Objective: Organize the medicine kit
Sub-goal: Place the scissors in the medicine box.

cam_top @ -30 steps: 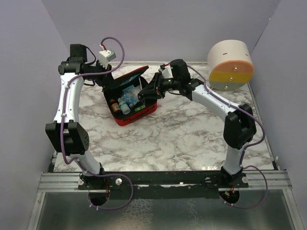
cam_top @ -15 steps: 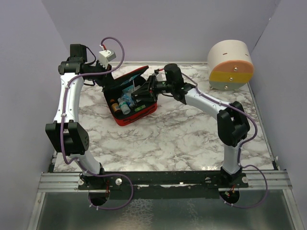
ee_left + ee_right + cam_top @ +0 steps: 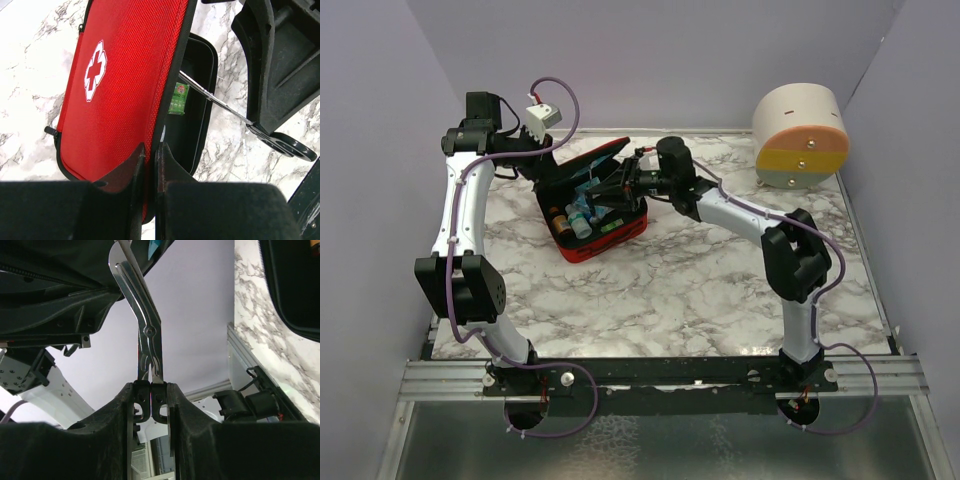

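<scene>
Pale lilac walls close in a white-and-grey marbled bench point(image 3: 700, 290). The rounded-square red zippered fabric medicine kit point(image 3: 605, 238) lies open on the far part of the bench, left of centre. Its black-lined base is flat on the marble and its lid is raised at the far side.

The left arm point(image 3: 460, 210) reaches from the far left corner to the lid. The wrist view shows the left jaws pressed onto the lid's edge, pinching it. The red outer face with its white cross emblem point(image 3: 94, 70) is turned toward that camera.

The right arm point(image 3: 740, 212) stretches across from the right, and its wrist sits just over the far right side of the kit. The right jaws are nearly together, clamped on one end of a slim hinged steel tool point(image 3: 148, 330). Whether the tool is scissors or forceps cannot be told. Its other end points into the kit's black interior, close under the lid.

Several small bottles point(image 3: 578, 215) lie packed in the base toward its left side. A small green-labelled packet point(image 3: 178, 98) shows against the dark lining.

A round container with cream, orange, yellow and grey bands point(image 3: 800, 135) stands in the far right corner, well apart from the kit.
</scene>
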{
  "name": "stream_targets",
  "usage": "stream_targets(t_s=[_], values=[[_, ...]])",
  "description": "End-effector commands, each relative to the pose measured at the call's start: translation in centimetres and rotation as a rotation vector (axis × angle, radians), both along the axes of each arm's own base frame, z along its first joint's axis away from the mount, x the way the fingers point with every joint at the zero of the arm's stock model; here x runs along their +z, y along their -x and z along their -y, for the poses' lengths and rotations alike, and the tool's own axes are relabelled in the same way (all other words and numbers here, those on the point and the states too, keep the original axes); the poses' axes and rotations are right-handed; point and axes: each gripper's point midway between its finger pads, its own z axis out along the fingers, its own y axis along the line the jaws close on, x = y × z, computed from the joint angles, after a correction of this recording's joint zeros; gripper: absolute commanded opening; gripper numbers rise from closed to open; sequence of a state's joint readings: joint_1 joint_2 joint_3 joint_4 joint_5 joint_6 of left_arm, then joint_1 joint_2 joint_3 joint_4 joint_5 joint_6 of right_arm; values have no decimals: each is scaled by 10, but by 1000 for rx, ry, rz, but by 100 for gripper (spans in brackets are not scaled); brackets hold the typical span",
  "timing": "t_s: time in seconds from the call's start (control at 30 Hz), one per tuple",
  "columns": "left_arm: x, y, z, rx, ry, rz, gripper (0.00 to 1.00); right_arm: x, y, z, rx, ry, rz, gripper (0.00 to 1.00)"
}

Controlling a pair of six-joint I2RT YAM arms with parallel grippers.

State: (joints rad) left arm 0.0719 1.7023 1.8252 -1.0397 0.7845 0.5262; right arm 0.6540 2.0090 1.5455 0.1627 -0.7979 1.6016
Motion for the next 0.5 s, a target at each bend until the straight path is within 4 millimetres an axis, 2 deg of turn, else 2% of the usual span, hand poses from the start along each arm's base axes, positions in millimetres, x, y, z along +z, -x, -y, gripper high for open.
stream_targets(t_s=[0.0, 0.47], values=[[-3, -5, -9, 32, -31, 4, 0, 11, 1, -12, -3, -64, 9, 1], [-9, -4, -9, 27, -33, -9, 0, 16, -21, -29, -48, -137, -26, 1]])
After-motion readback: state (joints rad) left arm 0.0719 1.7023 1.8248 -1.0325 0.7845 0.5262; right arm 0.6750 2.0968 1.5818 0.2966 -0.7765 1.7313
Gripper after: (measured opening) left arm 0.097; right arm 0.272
